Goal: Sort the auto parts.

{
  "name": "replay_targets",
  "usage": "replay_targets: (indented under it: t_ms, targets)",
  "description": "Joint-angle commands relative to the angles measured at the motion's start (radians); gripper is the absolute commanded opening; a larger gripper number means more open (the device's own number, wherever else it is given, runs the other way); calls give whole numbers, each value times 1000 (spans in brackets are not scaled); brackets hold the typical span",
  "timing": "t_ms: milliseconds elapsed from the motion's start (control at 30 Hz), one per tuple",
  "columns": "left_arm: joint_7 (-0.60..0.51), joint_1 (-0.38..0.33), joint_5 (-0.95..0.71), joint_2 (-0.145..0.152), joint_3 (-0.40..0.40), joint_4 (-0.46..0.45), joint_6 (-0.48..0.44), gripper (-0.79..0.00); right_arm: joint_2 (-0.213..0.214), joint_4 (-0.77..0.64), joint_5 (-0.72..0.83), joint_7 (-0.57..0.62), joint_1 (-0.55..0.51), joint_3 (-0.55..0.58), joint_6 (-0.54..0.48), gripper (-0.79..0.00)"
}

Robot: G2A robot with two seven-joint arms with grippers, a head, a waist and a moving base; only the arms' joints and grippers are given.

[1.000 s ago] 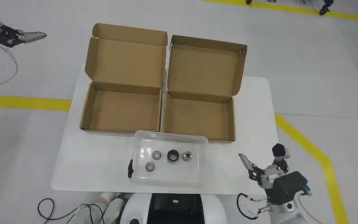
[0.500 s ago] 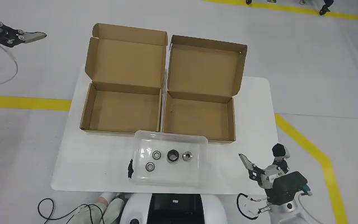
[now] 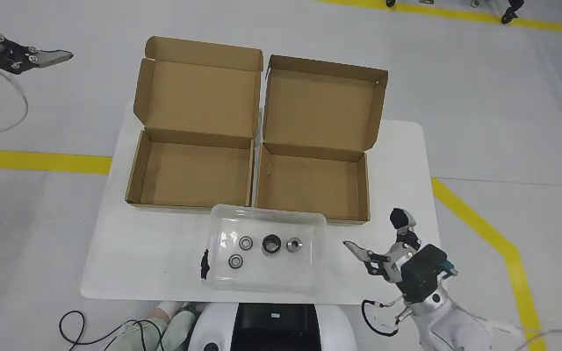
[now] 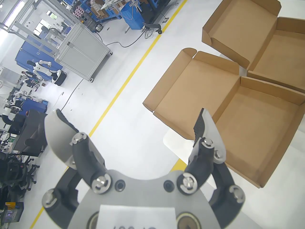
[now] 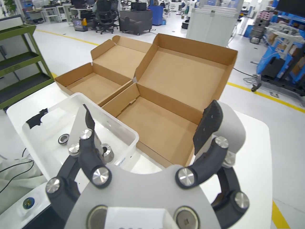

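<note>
A clear plastic bin (image 3: 309, 274) stands at the table's front centre. Inside it lie two bearings (image 3: 248, 239), a dark ring (image 3: 270, 243) and a silver bushing (image 3: 294, 246). My right gripper (image 3: 372, 230) hovers open over the table's front right, just right of the bin and apart from it. In the right wrist view the gripper (image 5: 149, 106) frames the right cardboard box, with the bin (image 5: 129, 133), a bearing (image 5: 63, 139) and the bushing (image 5: 107, 150) to the left. My left gripper (image 3: 48, 58) hangs far off the table at the back left; in its own wrist view it (image 4: 129, 114) is open and holds nothing.
Two open cardboard boxes, left box (image 3: 189, 173) and right box (image 3: 312, 186), stand side by side behind the bin with their lids folded back. A black tape scrap (image 3: 205, 263) sticks to the bin's left wall. The white table (image 3: 399, 162) has bare room on its right.
My right gripper has moved left and forward over the table's front right, closer to the bin. The left gripper and the parts have stayed put.
</note>
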Motion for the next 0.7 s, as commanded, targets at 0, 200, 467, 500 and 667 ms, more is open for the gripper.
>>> replay_targets:
  t_ms: [0, 200, 467, 500, 667]
  targets:
    - [0, 0, 0, 0, 0, 0, 0, 0, 4, 6, 13, 43, 39, -22, -51, 0]
    - [0, 0, 0, 0, 0, 0, 0, 0, 14, 28, 10, 168, 140, -105, -143, 0]
    - [0, 0, 0, 0, 0, 0, 0, 0, 19, 100, -34, 240, 257, -228, -164, 0]
    - [0, 0, 0, 0, 0, 0, 0, 0, 20, 106, -44, 234, 265, -236, -163, 0]
    - [0, 0, 0, 0, 0, 0, 0, 0, 20, 106, -44, 234, 265, -236, -163, 0]
